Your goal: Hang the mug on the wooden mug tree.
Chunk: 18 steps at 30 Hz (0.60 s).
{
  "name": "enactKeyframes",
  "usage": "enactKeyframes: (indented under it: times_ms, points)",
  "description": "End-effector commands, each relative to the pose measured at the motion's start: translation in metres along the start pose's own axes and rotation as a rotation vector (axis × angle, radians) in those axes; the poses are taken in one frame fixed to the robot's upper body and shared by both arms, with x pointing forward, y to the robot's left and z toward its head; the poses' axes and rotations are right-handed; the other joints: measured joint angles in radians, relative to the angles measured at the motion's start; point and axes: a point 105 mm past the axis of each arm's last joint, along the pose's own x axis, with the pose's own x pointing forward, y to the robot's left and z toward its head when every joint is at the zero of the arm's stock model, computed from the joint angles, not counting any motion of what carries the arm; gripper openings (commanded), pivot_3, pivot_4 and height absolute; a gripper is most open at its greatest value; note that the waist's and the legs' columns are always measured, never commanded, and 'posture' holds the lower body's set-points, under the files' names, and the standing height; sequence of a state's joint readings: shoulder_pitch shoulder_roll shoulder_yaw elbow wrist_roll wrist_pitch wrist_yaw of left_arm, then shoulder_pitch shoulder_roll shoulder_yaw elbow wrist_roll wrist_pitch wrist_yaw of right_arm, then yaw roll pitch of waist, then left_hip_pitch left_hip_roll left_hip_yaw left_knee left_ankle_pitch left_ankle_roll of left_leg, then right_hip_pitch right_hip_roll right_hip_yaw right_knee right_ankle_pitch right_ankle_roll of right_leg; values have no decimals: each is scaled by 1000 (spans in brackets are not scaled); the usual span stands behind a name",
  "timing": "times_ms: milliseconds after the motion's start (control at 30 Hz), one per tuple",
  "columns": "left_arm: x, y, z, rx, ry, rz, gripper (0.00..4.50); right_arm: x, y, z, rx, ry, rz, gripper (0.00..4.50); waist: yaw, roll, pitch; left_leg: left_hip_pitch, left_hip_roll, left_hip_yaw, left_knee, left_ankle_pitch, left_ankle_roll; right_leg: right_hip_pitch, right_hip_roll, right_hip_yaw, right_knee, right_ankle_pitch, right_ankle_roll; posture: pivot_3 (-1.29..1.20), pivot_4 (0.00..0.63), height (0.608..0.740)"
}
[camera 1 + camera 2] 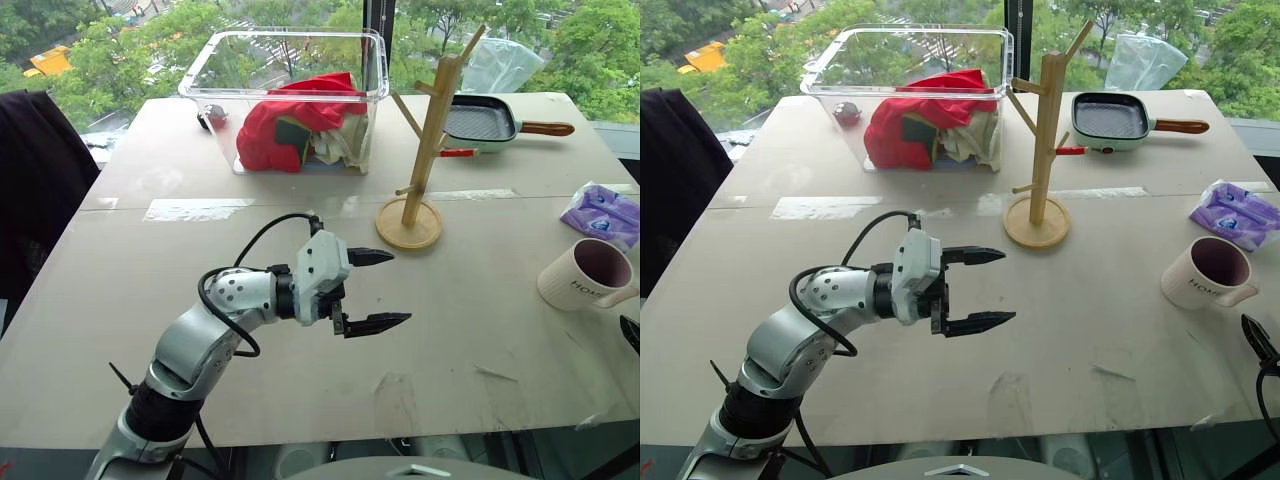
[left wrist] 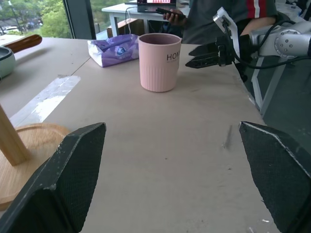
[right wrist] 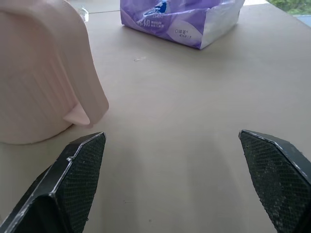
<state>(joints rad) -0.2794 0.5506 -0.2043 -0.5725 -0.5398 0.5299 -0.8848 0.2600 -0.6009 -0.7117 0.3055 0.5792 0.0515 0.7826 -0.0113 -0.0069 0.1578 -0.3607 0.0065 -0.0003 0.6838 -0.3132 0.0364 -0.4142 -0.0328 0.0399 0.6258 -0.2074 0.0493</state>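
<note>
- A broad beige table (image 1: 300, 330) stands before windows with trees outside; on it are a clear bin (image 1: 290, 90) of cloths, a grill pan (image 1: 482, 122) and a purple tissue pack (image 1: 603, 213).
- The mug (image 1: 585, 275) stands upright near the table's right edge, mouth up, handle turned toward the near right.
- The mug tree (image 1: 420, 150) stands upright mid-table, well apart from the mug.
- The left gripper (image 1: 378, 290) hangs over the table, jaws wide apart, holding nothing.
- The right gripper (image 3: 170, 179), just beside the mug, is spread wide and empty.
</note>
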Motion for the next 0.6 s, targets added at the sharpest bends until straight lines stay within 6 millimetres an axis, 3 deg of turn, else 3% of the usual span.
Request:
enactKeyframes:
  times_ms: [33, 167, 600]
  points:
    - [2, -3, 18, 53, -34, -12, 4500, 3, 6, 13, -6, -40, 60, 4441, 0, 0, 0, 0, 0, 0, 0, 0, 0, 0, 0, 0, 0, 0, 0, 0, 150, 740]
    - [2, -2, 21, 54, -35, -15, 4500, 3, 17, 10, -3, -28, 111, 4441, 0, 0, 0, 0, 0, 0, 0, 0, 0, 0, 1, 0, 0, 0, 0, 0, 150, 740]
    - [2, -2, 20, 60, -21, -27, 4500, 22, 16, 6, 20, -58, 117, 4441, -2, 0, 0, 1, -1, 0, 0, 0, 0, 0, 1, 0, 0, 0, 0, 0, 150, 740]
